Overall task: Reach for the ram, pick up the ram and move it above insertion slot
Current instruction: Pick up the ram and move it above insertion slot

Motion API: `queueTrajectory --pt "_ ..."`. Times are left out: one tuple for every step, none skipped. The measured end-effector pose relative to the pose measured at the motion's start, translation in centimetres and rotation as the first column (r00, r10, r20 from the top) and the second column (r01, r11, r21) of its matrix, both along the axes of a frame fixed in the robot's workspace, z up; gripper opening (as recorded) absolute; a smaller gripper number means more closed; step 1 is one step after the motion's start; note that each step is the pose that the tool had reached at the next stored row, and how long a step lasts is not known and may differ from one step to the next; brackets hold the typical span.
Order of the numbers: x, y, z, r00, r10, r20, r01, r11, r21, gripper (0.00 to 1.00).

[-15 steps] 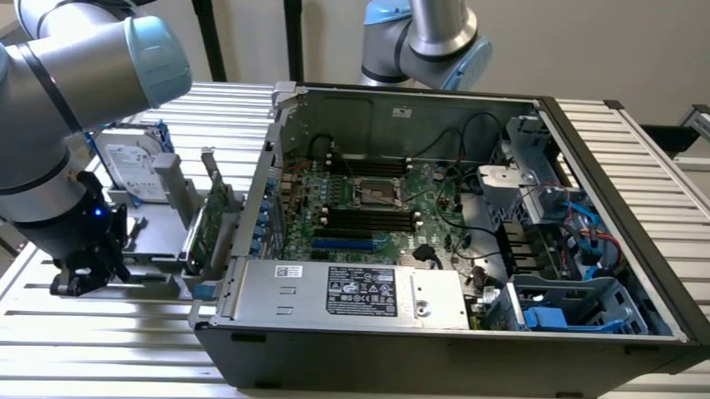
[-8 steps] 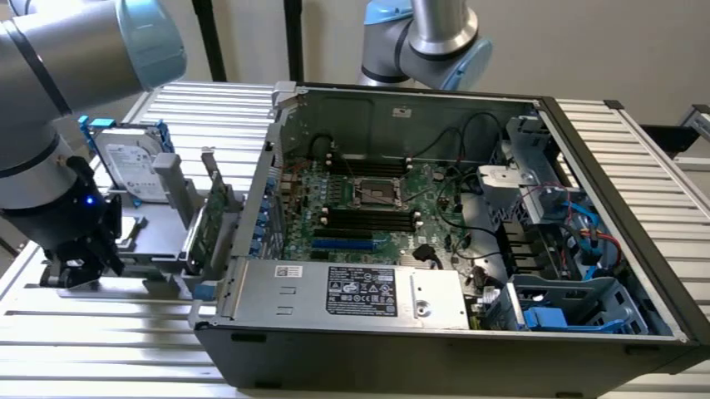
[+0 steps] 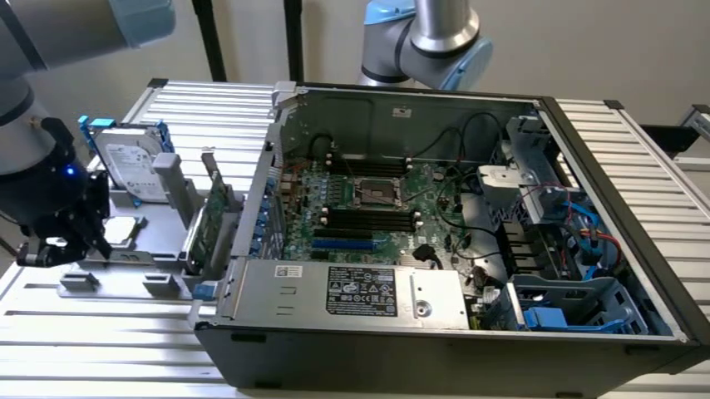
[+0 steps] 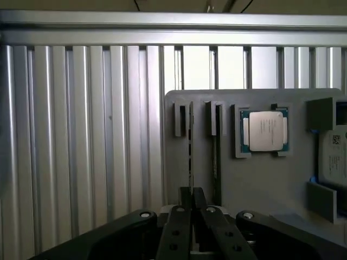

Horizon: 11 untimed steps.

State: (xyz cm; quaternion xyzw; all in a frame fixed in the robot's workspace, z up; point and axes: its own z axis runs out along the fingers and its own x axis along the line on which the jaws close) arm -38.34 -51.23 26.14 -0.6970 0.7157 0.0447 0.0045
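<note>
The ram (image 4: 191,151) is held on edge as a thin strip above the grey holder plate (image 4: 255,184), its far end clear of a grey slot block (image 4: 179,119). My gripper (image 4: 191,196) sits at the ram's near end, its two dark fingers (image 4: 178,227) pressed close on either side of the strip, shut on it. In the exterior view the gripper (image 3: 61,248) hangs low over the holder's end at the exterior view's left. The motherboard's black slots (image 3: 372,218) lie inside the open computer case (image 3: 444,332).
A second dark stick (image 4: 217,146) stands in the neighbouring slot. The holder also carries a processor chip (image 4: 265,130), a hard drive (image 3: 131,162) and a taller green expansion card (image 3: 211,220). Ribbed metal table (image 4: 81,135) surrounds the holder. A second arm (image 3: 433,41) stands behind the case.
</note>
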Motion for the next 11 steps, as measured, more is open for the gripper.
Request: queueTrajectory --pt "0.1 0.01 0.49 1.0000 0.001 0.0001 -0.001 1.0000 0.0004 0.13" --pt "0.3 0.00 0.93 1.0000 0.003 0.0001 -0.003 1.0000 0.0012 0.13" --pt "0.5 0.00 1.39 1.0000 0.006 0.0000 -0.006 1.0000 0.0031 0.13" --pt "0.8 0.00 1.83 1.0000 0.009 0.0001 -0.009 0.9999 0.0055 0.13" --pt "1.0 0.00 2.29 0.9999 0.012 0.0001 -0.012 0.9999 0.0077 0.13" --pt "1.2 0.00 2.74 0.9999 0.015 0.0001 -0.015 0.9998 0.0098 0.13" --pt "1.4 0.00 3.20 0.9998 0.018 0.0002 -0.018 0.9998 0.0121 0.13" --pt "1.7 0.00 3.64 0.9998 0.021 0.0002 -0.021 0.9997 0.0143 0.13" --pt "1.9 0.00 4.10 0.9997 0.024 0.0002 -0.024 0.9996 0.0165 0.13" --pt "2.1 0.00 4.55 0.9996 0.028 0.0004 -0.028 0.9994 0.0188 0.13" --pt "2.4 -0.01 5.02 0.9995 0.031 0.0003 -0.031 0.9993 0.0211 0.13"
